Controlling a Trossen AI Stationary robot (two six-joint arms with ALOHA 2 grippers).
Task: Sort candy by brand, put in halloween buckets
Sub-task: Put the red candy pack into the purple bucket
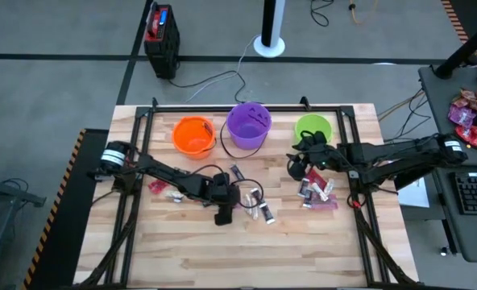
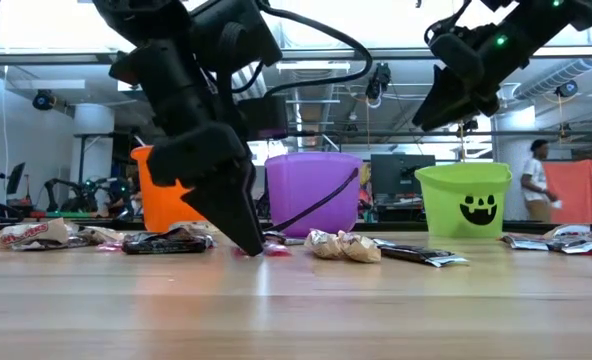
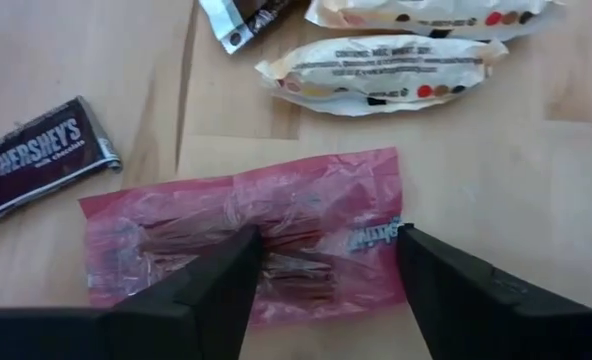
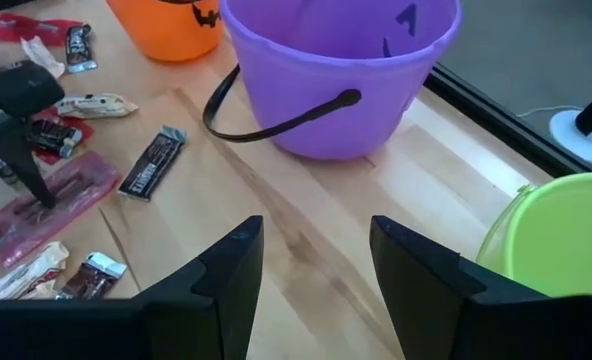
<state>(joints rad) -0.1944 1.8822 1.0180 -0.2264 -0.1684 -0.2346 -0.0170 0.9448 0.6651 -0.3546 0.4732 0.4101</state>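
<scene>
Three halloween buckets stand in a row at the table's far side: orange (image 1: 193,134), purple (image 1: 248,125) and green (image 1: 313,129). Candy lies loose at mid-table (image 1: 255,201), at the left (image 1: 162,188) and at the right (image 1: 319,193). My left gripper (image 1: 222,214) is open, slanting down onto a pink see-through wrapped candy (image 3: 246,240) that lies flat on the wood beside a Hershey's bar (image 3: 36,160) and two white-wrapped pieces (image 3: 376,75). My right gripper (image 4: 311,255) hangs open and empty in the air, between the purple bucket (image 4: 326,70) and the green bucket (image 4: 556,240). My left gripper comes down on the pink wrapped candy from above, slanting, with its fingers wide apart. One fingertip (image 3: 238,255) stands over the wrapper's middle, the other (image 3: 421,250) at its end edge (image 3: 391,225). The candy lies flat on the table. Whether the tips touch it, I cannot tell.
A black frame (image 1: 246,107) runs around the table top. Bare wood lies at the near side (image 1: 246,258). Off the table stand a black and red box (image 1: 162,36), a white pole base (image 1: 269,44), and a side desk with candy bags (image 1: 474,113) and a keyboard. A person (image 2: 536,180) stands in the room behind.
</scene>
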